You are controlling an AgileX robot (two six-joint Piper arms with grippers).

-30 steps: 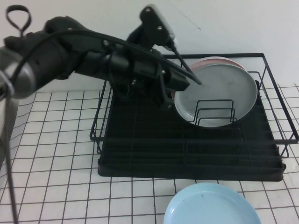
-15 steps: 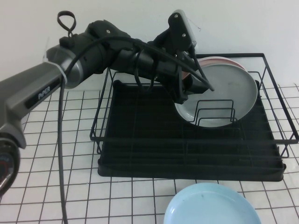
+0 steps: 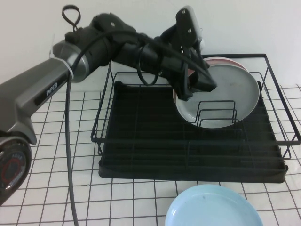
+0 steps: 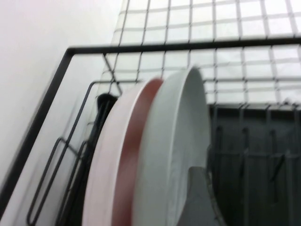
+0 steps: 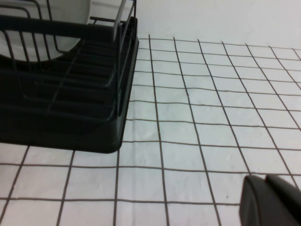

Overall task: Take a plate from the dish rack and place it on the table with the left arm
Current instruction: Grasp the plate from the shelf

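Observation:
The pale grey plate stands upright in the wire dividers at the back right of the black dish rack, in front of a pink plate. My left gripper reaches over the rack and is open at the grey plate's left rim. In the left wrist view the grey plate is seen edge-on beside the pink plate, with one finger in front of its face; the other finger is hidden. My right gripper is shut and empty, low over the table to the right of the rack.
A light blue plate lies flat on the table in front of the rack. The rack's tall wire frame surrounds the plates. A white wall rises behind the rack.
My left arm has swung right and forward over the rack, bringing the gripper from the rack's back middle to the grey plate's left rim. The plates have not moved.

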